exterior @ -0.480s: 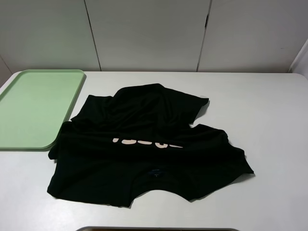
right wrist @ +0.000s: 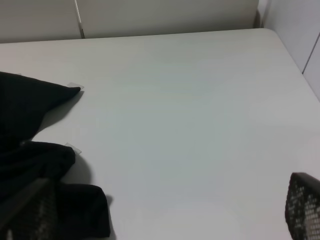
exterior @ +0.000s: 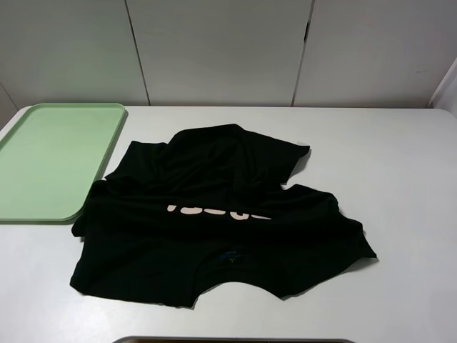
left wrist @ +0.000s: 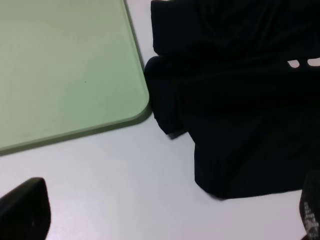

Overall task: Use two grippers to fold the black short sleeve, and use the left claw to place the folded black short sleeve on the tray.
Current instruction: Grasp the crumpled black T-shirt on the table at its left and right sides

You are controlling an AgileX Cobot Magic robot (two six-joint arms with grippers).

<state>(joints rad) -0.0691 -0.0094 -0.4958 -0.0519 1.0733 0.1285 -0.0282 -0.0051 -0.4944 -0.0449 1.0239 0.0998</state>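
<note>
Two grippers, both spread wide, nothing between the jaws.

Edges and room:
- Black soft cotton short-sleeved T-shirt rumpled in the middle of the white table, not folded square. Collar toward the near edge, white printed lettering half tucked under a crease.
- Pale green flat rectangular plastic tray on the table's left side, with rounded corners and a low rim. Left sleeve of the shirt right against its near right corner; touching or just beside, cannot tell.
- Broad bare table to the right of the shirt, out to the right edge. Bare band behind it up to the grey wall panels. Narrower bare strip in front.
- Two small white paper strips flat on the table at the tips of the shirt's right-side folds.

Pose:
- Of the left gripper, only two dark fingertips visible at opposite sides of the wrist view. Hovering over bare table near the tray's rounded corner and the shirt's outer hem, clear of both.
- On the right gripper, dark mesh-textured fingertips equally far apart, one over the shirt's edge, the other over bare table. No contact with cloth.
- Arms outside the high view, so pose beyond the fingertips not readable.
</note>
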